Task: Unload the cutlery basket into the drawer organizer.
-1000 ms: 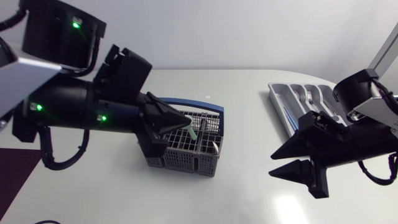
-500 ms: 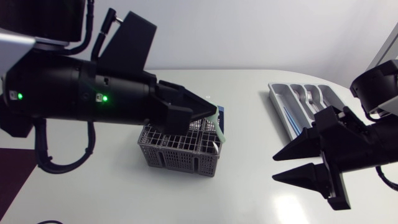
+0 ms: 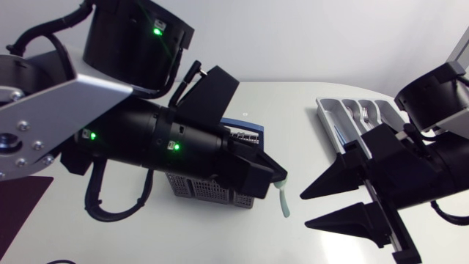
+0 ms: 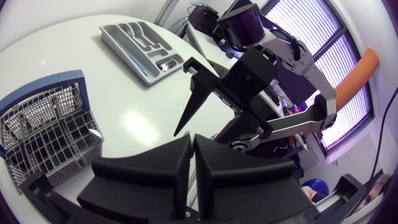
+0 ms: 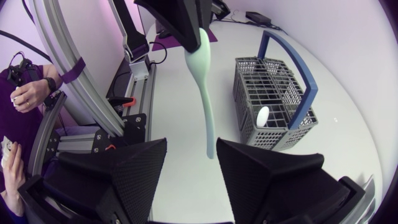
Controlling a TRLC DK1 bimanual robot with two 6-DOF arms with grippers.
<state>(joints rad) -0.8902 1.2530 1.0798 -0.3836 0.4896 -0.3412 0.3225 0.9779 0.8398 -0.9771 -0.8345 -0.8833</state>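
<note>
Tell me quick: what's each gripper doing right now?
Left gripper: closed on the pale green utensil.
Right gripper: open, holding nothing.

The left fingers [image 3: 262, 171] have carried the green utensil [image 3: 283, 204] (now dangling) clear of the basket [image 3: 245, 138].

Table [image 3: 297, 125]: white, smooth, glossy top with a rounded edge on the far side. Surface reflects overhead light; one broad bright reflection [image 4: 140, 124] shows on a bare stretch in the left wrist view.

Mark [image 3: 244, 114]: one small white speck on the top, towards the far edge, near the middle of the width.

Dark maroon patch [image 3: 18, 209]: flat, at the near left corner. Cannot tell whether it lies on the table or beyond its edge.
</note>
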